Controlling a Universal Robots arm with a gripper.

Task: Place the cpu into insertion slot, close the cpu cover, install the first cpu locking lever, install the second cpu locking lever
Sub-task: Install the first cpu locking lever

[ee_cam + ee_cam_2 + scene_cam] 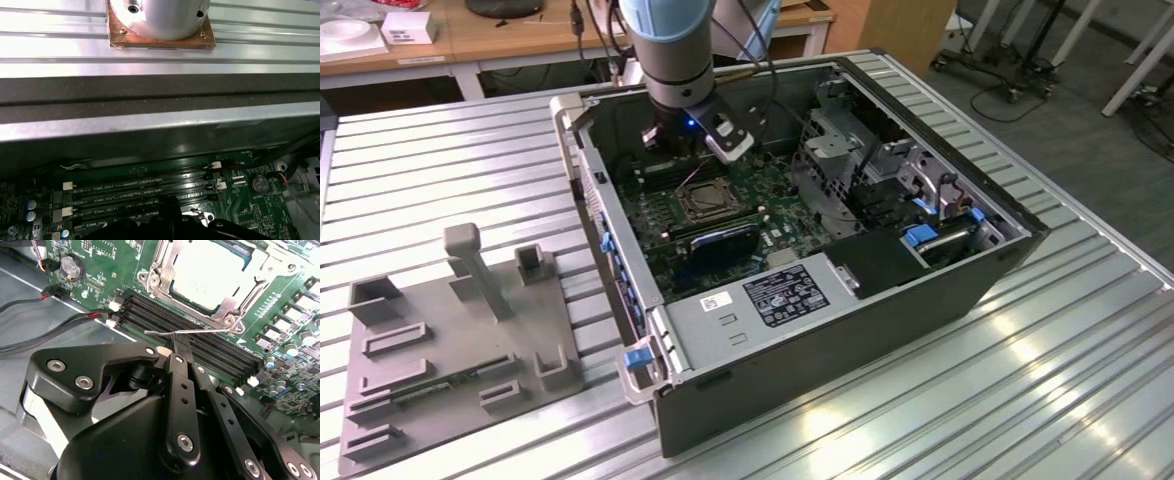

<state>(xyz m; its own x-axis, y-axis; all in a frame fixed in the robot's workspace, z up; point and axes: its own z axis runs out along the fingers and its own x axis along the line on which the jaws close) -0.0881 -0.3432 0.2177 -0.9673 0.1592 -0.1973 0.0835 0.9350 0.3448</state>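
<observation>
In the second wrist view the gripper [179, 347] is reaching down over the green motherboard [105, 270] with its fingers [181, 351] pressed together, their narrow tip meeting a thin silvery locking lever [187, 331] that is lying across the long black memory slots [210, 347]. Whether the tip is pinching the wire or merely pressing against it, I cannot tell. Just beyond the fingertips the insertion slot [161, 284] is showing its silvery frame, and the cpu [207, 270] is sitting inside it, pale metal top facing up. The cpu cover [262, 267] is lying flat around the chip, so the placing and the closing are looking done. In the exterior view the arm is hanging inside the open computer case [854, 330], with the gripper [678, 150] just behind the socket [698, 197].

Judging from this, the step in hand is the working of a locking lever; which of the two it is, the pictures are not settling. The lever is standing out from the frame beside the fingertips rather than tucked under a catch, so it is looking not yet latched. Seating it is calling for a steady push downward and sideways toward the frame, keeping the thin wire from slipping off the closed tip, and keeping clear of the memory slots beneath
</observation>
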